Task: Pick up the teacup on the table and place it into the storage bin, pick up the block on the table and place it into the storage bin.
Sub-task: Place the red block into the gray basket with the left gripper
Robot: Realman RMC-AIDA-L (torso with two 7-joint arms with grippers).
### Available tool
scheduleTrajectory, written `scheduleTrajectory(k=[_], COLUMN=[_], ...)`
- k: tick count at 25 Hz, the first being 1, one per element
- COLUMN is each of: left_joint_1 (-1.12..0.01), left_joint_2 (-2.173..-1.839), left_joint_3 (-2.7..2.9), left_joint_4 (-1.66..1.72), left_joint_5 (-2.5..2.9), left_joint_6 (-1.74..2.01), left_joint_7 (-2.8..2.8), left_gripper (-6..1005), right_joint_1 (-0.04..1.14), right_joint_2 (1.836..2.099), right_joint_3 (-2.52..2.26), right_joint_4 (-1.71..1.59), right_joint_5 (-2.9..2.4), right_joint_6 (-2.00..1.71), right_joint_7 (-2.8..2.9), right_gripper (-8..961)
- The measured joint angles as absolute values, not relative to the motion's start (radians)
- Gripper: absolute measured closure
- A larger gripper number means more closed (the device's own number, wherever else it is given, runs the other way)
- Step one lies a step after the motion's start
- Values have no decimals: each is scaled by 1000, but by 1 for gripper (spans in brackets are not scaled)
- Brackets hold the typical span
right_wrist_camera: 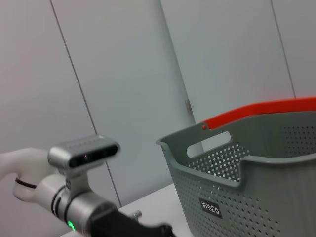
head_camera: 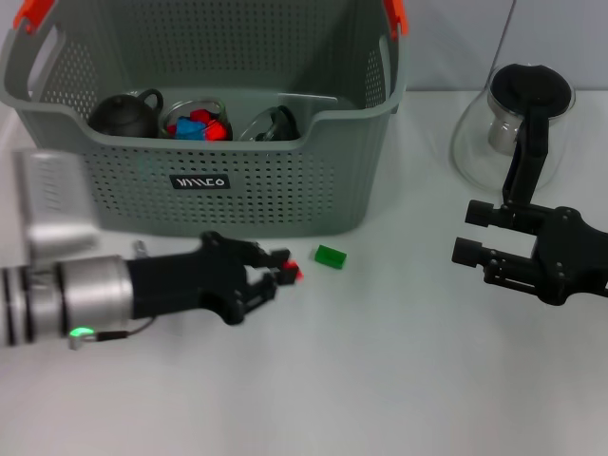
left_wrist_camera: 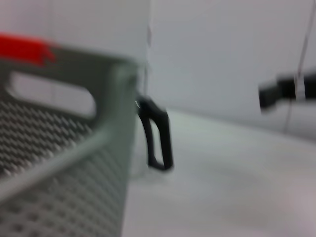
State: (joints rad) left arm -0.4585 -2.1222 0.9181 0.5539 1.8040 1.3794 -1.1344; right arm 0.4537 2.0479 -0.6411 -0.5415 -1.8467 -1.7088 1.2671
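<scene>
Block point(head_camera: 331, 256), green, lying on the table point(head_camera: 380, 380) just in front of the storage bin point(head_camera: 237, 190), below the right end of its front wall; its long axis runs roughly parallel to that wall. My left gripper point(head_camera: 271, 274) sits low beside it, fingers pointing at the block from the left, and is clearly the nearer tool. A small red piece shows at its fingertips; whether the fingers clamp it I cannot tell. My right gripper point(head_camera: 475, 242) hovers well apart toward the table's right edge, fingers spread and holding nothing, in front of a glass pot point(head_camera: 518, 119) with a black handle. Bin contents: a dark teapot point(head_camera: 123, 114) at the left, a glass cup of red and blue pieces point(head_camera: 198, 123) in the middle, another glass vessel point(head_camera: 271, 123) beside it.
</scene>
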Motion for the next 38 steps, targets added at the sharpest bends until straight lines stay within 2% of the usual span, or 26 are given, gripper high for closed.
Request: scheduleTrajectory(k=[10,21,22,23,25,29,34,38], left_joint_1=[-478,-651,-651,-702,-732,-779,-769,-740], left_joint_2=[-2071,-1969,-1969,-1951,-1943,-1946,-1998,-2022], left_joint_3=[544,483,483,525,563,680,723,717], left_joint_4=[602,787,787,831,855,897,958,1009], left_joint_5=[1788,1815,1815,1908,1982,2179,2293,2294], left_joint_6=[1669,1579,1579,1508,1456,1332,1185,1177], left_joint_7=[-1365,-1788,-1788,-1864,-1906,-2002,-2088,-2090], left_gripper=[820,821,821,821,820,799,747,705], right_joint_1=[460,461,462,462,463,463,464,465], right_joint_2=[2049,2055,2056,2057,2058,2060,2060,2060], right_joint_3=[-641,-641,-641,-641,-641,-641,-641,-641], right_joint_4=[-541,-542,-542,-542,-541,-542,-541,-541], right_joint_5=[-1847,-1847,-1847,-1848,-1848,-1848,-1848,-1847], right_joint_6=[-1709,-1709,-1709,-1709,-1709,-1709,-1709,-1708], right_joint_7=[1267,1264,1263,1263,1263,1260,1260,1259], right_gripper=[280,279,279,279,279,280,280,280])
